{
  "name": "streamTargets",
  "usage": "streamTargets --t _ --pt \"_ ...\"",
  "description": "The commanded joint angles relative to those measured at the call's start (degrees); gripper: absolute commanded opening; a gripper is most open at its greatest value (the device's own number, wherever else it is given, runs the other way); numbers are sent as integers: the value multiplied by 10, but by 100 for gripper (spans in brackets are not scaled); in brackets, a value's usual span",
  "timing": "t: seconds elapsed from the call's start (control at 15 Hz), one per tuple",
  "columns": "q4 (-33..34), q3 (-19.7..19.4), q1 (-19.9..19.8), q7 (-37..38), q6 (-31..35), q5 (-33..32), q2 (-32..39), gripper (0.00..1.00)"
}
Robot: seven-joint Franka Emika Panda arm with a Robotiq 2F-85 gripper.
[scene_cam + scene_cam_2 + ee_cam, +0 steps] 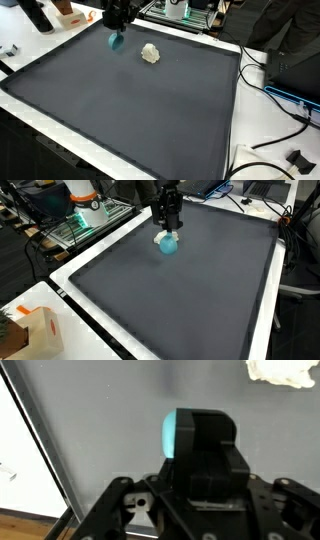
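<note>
Tool (pixel 117 31) clamped on a teal object (pixel 116 41) near the far edge of the dark mat (pixel 130 110) that covers the white worktop (pixel 237 120), with a white crumpled lump (pixel 150 53) lying close by, in an exterior view. In an exterior view, the tool (pixel 168 228) stands upright over the object (pixel 168 246), the lump (pixel 157 240) peeping out just behind it. Wrist view: black fingers (pixel 205 445) hide most of the object (pixel 174 435); the lump (pixel 280 370) lies apart, at the upper corner.
</note>
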Motion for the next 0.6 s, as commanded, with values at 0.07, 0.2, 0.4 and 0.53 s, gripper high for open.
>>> streamTargets --t 0.07,0.2,0.4,0.53 --pt "9 1 9 165 -31 -160 13 25" --pt "16 2 16 224 -53 -212 26 25" --pt "27 4 30 299 -94 -276 46 25" --pt "36 6 39 342 -122 -310 60 25"
